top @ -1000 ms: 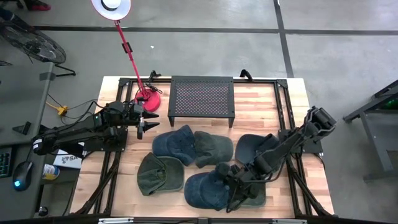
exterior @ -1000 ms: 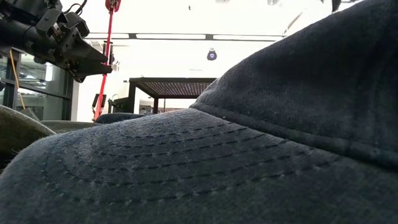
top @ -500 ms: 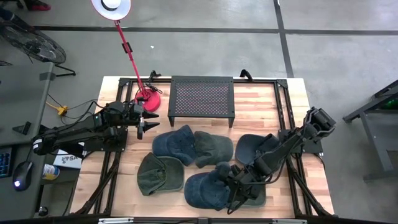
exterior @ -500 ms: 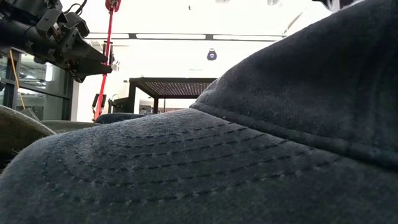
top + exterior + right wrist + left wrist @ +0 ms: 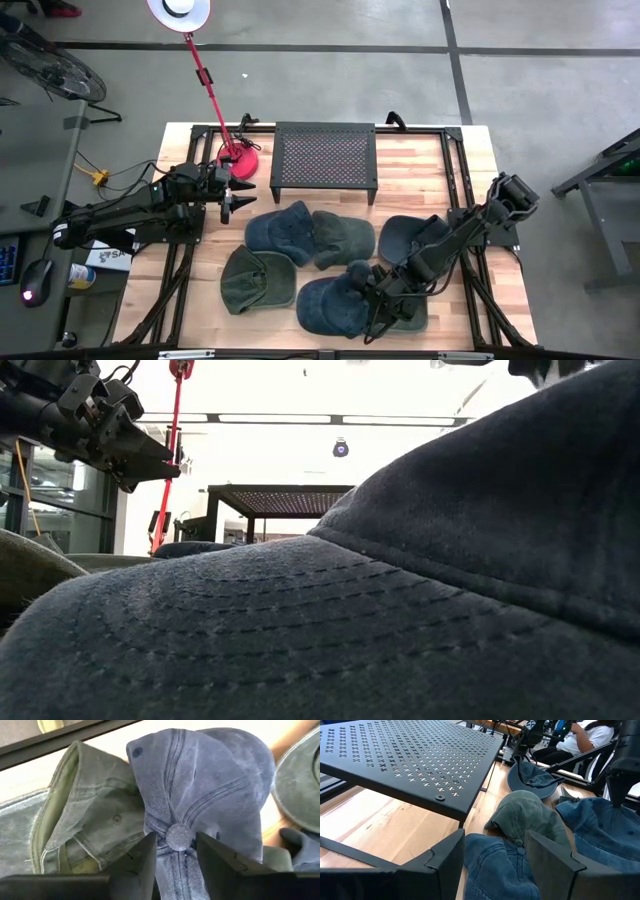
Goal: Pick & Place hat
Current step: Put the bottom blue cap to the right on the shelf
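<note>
Several caps lie on the wooden table. The blue hat [image 5: 328, 305] lies near the front edge, brim to the left, and fills the low view [image 5: 300, 620]. My right gripper [image 5: 374, 300] slants down onto its crown and is closing on it [image 5: 176, 855]. A green cap [image 5: 85, 820] lies beside it. At the table's left, my left gripper [image 5: 229, 201] hangs open above the wood [image 5: 495, 865], next to another blue cap [image 5: 277, 229], touching nothing. My right gripper is closing on the blue hat's crown at its top button [image 5: 179, 836], with the button and the gathered cloth around it between the two fingers [image 5: 142, 857]. The fingers slant down from the table's right. The hat's brim and rim rest on the table.
A black perforated rack [image 5: 325, 155] stands at the back centre, and a red lamp base [image 5: 238, 160] is to its left. An olive cap [image 5: 342, 240], a green cap [image 5: 255, 280] and a dark upturned cap [image 5: 405, 237] crowd the middle. Bare wood shows at the far left.
In the low view the blue hat's crown has shifted slightly, its front seam drawn a little toward my right gripper, while the brim has stayed put. A dark part of that gripper now shows over the crown's top.
</note>
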You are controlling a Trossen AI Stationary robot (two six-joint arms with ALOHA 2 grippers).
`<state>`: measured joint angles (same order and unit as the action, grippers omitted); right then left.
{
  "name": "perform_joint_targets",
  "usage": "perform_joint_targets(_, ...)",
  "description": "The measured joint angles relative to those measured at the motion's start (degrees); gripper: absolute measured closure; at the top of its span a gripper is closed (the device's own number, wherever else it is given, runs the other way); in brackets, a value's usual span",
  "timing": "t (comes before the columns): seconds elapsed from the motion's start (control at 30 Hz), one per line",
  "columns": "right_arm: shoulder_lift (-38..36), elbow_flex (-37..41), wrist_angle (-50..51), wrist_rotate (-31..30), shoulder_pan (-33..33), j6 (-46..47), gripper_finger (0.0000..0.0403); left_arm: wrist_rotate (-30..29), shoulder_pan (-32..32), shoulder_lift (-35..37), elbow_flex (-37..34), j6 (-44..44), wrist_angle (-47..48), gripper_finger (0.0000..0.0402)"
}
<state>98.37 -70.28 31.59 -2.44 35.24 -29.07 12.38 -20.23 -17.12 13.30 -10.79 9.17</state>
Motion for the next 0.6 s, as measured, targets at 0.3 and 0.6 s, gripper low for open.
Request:
perform_joint_targets(0.3, 0.0, 0.0, -0.2, -1.4, 0.0, 0.7, 0.0357, 0.0, 0.0, 0.0, 0.0, 0.0, 0.0, 0.0197)
perform_joint_targets(0.6, -0.6, -2.6, 0.3, -1.8, 0.0, 5.6, 0.037, 0.0, 0.0, 0.0, 0.0, 0.0, 0.0, 0.0197)
